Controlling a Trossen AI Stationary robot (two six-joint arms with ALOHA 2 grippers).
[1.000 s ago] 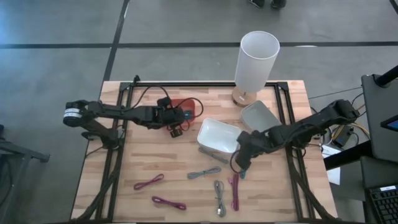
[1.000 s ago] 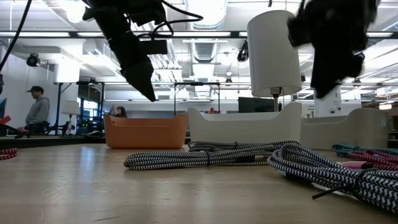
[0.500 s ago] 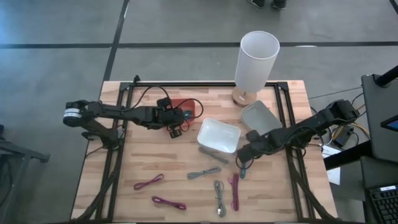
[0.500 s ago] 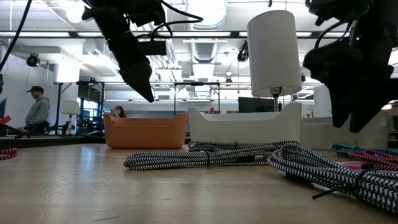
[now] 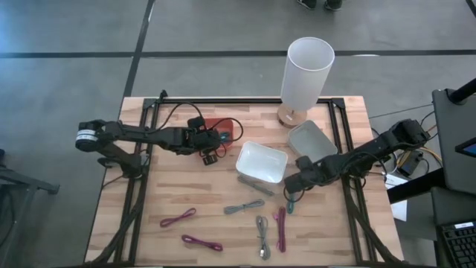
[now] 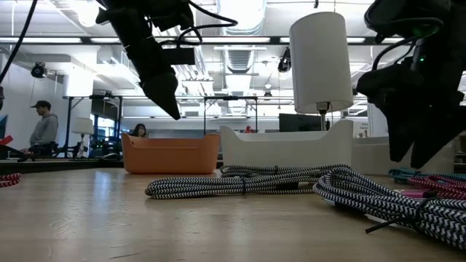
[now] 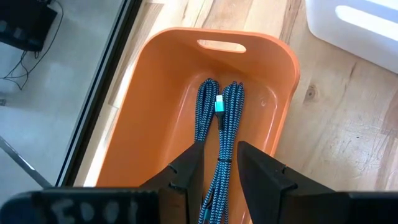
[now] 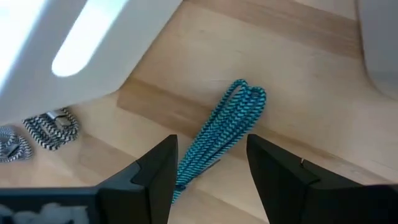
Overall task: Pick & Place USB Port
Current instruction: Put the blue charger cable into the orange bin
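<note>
A teal braided USB cable (image 5: 288,202) lies coiled flat on the wooden table, in front of the white bin (image 5: 262,162). My right gripper (image 5: 290,184) hangs open just above it. In the right wrist view the teal cable (image 8: 230,124) shows between the spread fingers of that gripper (image 8: 211,146), untouched. My left gripper (image 5: 210,149) hovers open over the orange bin (image 5: 223,126). In the left wrist view a blue braided cable (image 7: 221,124) lies on the floor of the orange bin (image 7: 155,99), seen through the gap of the left gripper (image 7: 219,171).
A grey bin (image 5: 311,140) and a tall white lamp (image 5: 305,71) stand behind the white bin. Black-and-white cables (image 5: 244,207) and magenta cables (image 5: 281,229) lie toward the near edge, with more magenta ones at the near left (image 5: 177,217). A person stands in the room behind.
My right gripper has come down toward the teal cable and drifted slightly toward the table's right, staying open. The left arm and the cables have kept still.
</note>
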